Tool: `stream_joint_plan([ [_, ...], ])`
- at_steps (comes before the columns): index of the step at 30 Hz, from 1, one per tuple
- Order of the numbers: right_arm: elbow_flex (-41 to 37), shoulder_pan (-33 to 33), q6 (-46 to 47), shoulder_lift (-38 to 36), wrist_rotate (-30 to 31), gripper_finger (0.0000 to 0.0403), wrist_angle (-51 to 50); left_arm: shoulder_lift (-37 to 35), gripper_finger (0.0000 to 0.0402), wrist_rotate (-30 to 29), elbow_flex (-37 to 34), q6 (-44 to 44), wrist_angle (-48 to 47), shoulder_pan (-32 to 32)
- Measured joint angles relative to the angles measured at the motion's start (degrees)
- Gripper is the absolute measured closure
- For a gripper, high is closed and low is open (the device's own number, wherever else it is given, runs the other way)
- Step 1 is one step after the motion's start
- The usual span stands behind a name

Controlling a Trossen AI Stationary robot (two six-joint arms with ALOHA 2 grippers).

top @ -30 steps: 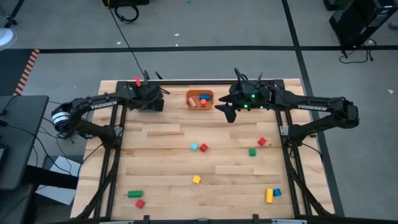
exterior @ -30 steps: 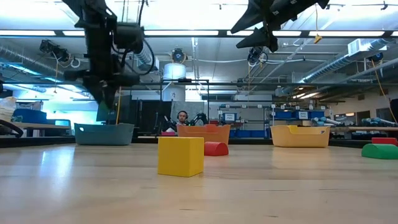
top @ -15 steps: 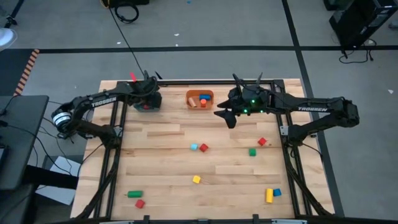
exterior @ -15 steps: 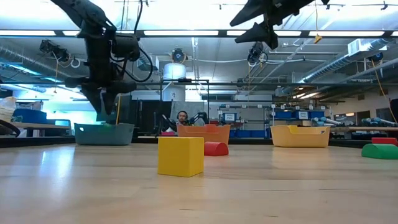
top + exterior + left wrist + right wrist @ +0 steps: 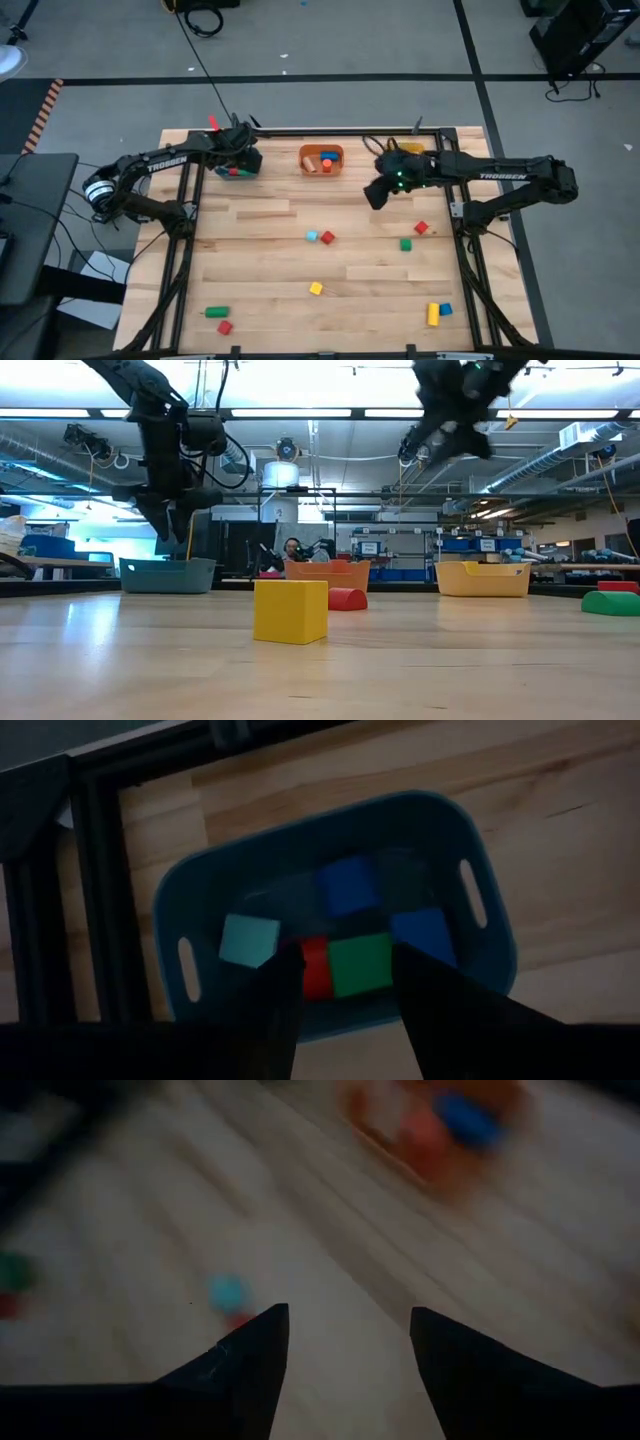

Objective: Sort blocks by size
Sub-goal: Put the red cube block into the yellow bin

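My left gripper point(image 5: 345, 960) hangs open above the teal bin point(image 5: 480, 935) at the table's far left, with nothing between its fingers. In the bin lie light blue point(image 5: 249, 940), blue point(image 5: 348, 885), red point(image 5: 315, 968) and green point(image 5: 360, 963) blocks. My right gripper point(image 5: 348, 1312) is open and empty, tipped down over bare table to the right of the orange bin point(image 5: 321, 158). Loose blocks rest on the table: light blue point(image 5: 312, 236), red point(image 5: 327, 238), red point(image 5: 421, 228), green point(image 5: 406, 244) and yellow point(image 5: 316, 288).
The yellow bin point(image 5: 483, 578) stands at the far right, mostly under my right arm in the high view. More blocks lie near the front edge: green point(image 5: 216, 312), red point(image 5: 225, 327), a yellow bar point(image 5: 433, 315) and blue point(image 5: 445, 310). A person sits beyond the table.
My left gripper has opened above the teal bin, shifting slightly toward the far left corner. My right gripper has sunk and tipped downward, moving a little toward the table's near edge, away from the orange bin, still open.
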Motion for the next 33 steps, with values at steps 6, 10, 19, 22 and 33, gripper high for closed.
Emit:
stream_joint_plan([
  [6, -0.02, 0.00, 15.79, 0.02, 2.84, 0.0190, -22.13, 0.00, 0.0238, 0.05, 0.00, 0.00, 2.10, -0.02],
  [10, -0.02, 1.08, 23.45, 0.02, 2.45, 0.0188, -33.07, 0.00, 0.0238, 2.44, 0.00, 0.00, 2.84, -0.09],
  [19, -6.31, 4.78, 25.12, 0.04, -2.75, 0.0186, -34.58, -0.40, 0.0238, 5.54, 0.00, 5.18, 2.80, -2.55],
  [22, -10.13, 5.78, 24.67, 0.02, -3.33, 0.0190, -33.48, -1.18, 0.0238, 8.45, 0.60, 9.46, 2.87, -5.50],
  [33, -21.17, 7.19, 17.41, 0.02, -3.82, 0.0189, -22.25, -7.12, 0.0238, 8.53, 4.52, 15.28, 14.34, -18.61],
])
